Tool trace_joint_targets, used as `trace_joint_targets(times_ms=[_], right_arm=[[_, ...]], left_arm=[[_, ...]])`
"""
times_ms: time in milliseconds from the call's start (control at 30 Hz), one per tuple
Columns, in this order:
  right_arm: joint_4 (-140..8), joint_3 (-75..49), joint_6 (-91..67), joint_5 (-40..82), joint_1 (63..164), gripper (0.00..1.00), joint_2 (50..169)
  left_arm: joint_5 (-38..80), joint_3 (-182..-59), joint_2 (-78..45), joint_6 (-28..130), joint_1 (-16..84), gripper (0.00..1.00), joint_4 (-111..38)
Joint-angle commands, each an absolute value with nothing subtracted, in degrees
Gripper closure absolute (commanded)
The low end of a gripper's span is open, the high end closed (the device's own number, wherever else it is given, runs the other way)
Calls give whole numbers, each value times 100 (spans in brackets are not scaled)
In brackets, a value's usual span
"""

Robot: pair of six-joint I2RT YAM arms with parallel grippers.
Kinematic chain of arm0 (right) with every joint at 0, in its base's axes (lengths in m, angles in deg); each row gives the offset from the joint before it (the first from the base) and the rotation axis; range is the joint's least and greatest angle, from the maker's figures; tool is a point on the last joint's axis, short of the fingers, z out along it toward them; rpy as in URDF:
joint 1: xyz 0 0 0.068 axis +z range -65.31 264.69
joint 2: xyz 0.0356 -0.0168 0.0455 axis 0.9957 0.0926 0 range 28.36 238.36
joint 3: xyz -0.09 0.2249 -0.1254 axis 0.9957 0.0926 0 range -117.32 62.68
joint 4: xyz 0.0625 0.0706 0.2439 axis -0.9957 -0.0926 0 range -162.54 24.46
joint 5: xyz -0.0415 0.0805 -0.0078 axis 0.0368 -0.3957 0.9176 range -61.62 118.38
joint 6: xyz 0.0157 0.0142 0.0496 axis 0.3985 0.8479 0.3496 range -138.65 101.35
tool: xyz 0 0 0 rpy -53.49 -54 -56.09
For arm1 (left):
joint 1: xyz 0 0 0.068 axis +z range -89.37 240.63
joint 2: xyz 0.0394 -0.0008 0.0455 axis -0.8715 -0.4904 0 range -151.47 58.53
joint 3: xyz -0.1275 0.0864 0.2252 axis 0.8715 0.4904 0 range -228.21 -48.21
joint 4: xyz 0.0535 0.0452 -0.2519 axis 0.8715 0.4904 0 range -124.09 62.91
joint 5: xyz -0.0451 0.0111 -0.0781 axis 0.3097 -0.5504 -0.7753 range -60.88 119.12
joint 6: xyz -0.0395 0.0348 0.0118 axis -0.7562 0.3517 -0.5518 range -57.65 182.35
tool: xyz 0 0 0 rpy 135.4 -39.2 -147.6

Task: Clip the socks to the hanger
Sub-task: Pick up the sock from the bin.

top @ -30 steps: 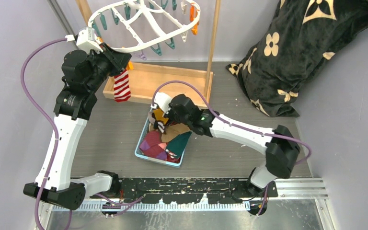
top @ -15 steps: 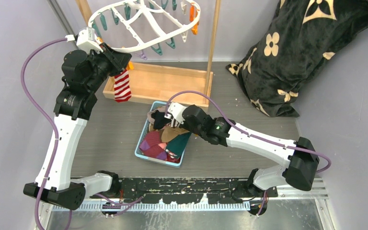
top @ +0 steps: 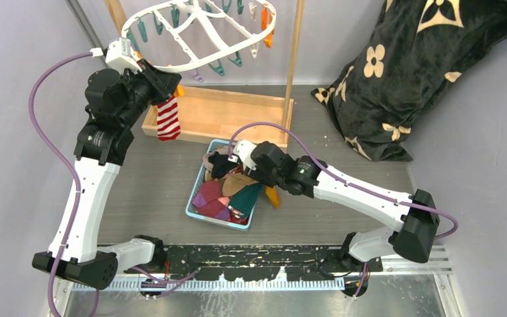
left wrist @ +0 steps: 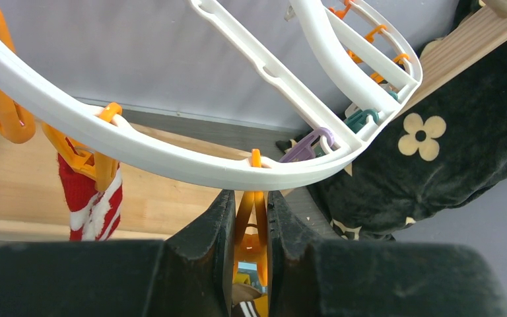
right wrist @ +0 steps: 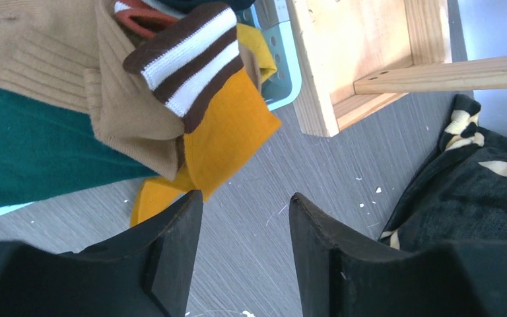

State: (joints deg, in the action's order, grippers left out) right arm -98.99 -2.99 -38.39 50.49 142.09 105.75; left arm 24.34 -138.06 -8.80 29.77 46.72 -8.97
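Note:
The white hanger point(top: 171, 66) hangs at the back left, its rim point(left wrist: 171, 162) close above my left gripper point(left wrist: 247, 198). That gripper point(top: 162, 79) is shut on an orange clip point(left wrist: 254, 228) dangling from the rim. A red-white striped sock point(top: 168, 117) hangs from a neighbouring orange clip point(left wrist: 82, 162). My right gripper point(right wrist: 245, 198) stands open over the table by the basket's right side, with nothing between its fingers. A mustard sock point(right wrist: 228, 135) with a brown-white striped cuff drapes from the basket onto the table point(top: 272, 196). Several more socks point(top: 221, 195) fill the basket.
The light blue basket point(top: 198, 214) sits mid-table in front of the wooden stand's tray point(top: 237, 109). The stand's upright post point(top: 294, 59) rises right of the hanger. A black flower-patterned blanket point(top: 403, 79) is heaped at the back right, well away from my right gripper point(top: 267, 178).
My right gripper has swung right off the basket and opened, and the mustard sock it carried now lies over the basket's right edge. The left arm has not moved.

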Motion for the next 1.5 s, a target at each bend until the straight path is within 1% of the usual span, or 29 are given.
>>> trace_joint_targets(times_ms=[0,167,233,333,500,833,967,1333,1467], right_arm=[[-10051,-733,-3885,4682,14243,43,10303],[-10035,-795,-4116,4433,14243,43,10478],[-9932,-741,-4131,4064,14255,43,10371],[-9605,-500,-4268,3938,14362,42,10190],[-9115,-281,-4614,4304,14537,42,10281],[-8224,28,-5431,4587,14636,49,10658],[-8111,104,-5785,4525,14734,49,10765],[-7672,293,-6754,5296,15009,50,11056],[-7257,453,-7023,5450,15030,53,11088]], left_arm=[[2304,-13988,-823,2956,4657,92,-1067],[2314,-13981,-812,2965,4657,93,-1062],[2329,-13971,-803,2968,4657,93,-1067],[2323,-13955,-793,2983,4657,92,-1069],[2337,-13936,-794,2983,4658,93,-1068],[2341,-13979,-821,2990,4655,93,-1045],[2341,-13979,-818,2991,4657,93,-1038],[2367,-13979,-825,3002,4657,93,-1037],[2367,-13988,-810,3016,4657,93,-1020]])
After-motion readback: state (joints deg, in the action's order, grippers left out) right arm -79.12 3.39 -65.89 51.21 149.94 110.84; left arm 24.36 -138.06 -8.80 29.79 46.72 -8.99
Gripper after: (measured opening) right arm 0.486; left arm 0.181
